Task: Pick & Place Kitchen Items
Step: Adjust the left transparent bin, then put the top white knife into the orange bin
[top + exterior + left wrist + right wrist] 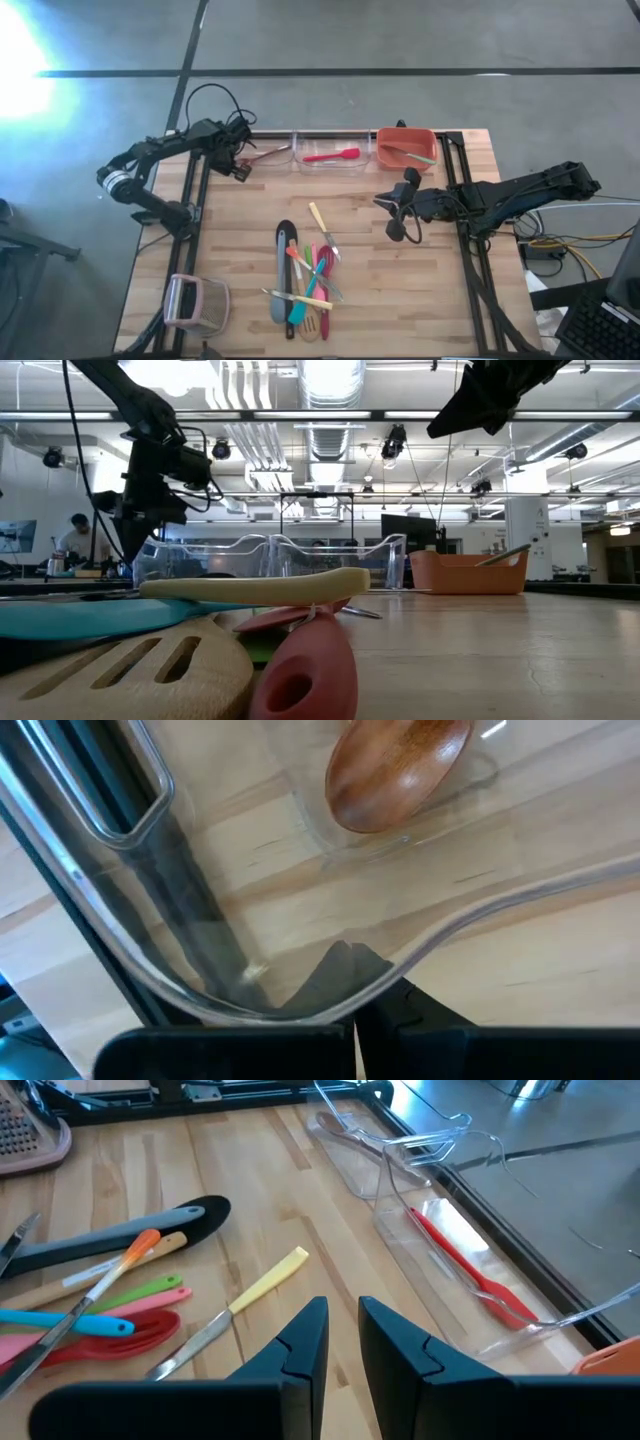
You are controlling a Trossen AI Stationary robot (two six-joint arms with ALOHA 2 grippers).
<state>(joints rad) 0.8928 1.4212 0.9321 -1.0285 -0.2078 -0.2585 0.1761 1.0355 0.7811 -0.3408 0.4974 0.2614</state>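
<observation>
Near the table's [240, 260] front edge, the utensil pile [305, 285] lies in a loose heap, a yellow-handled knife [240, 1305] at its far side. Beyond it the right pincer [398, 212] hovers empty above bare wood, fingers a narrow gap apart. Farthest back, the left pincer [240, 168] is closed at the clear bin [330, 1000] holding a wooden spoon [395, 770]; a red spatula [332, 155] lies in the middle bin [335, 160]

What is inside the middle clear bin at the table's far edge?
The middle clear bin holds one red utensil, lying lengthwise; in the right wrist view it looks like a slotted spatula. Nothing else shows inside.
</observation>
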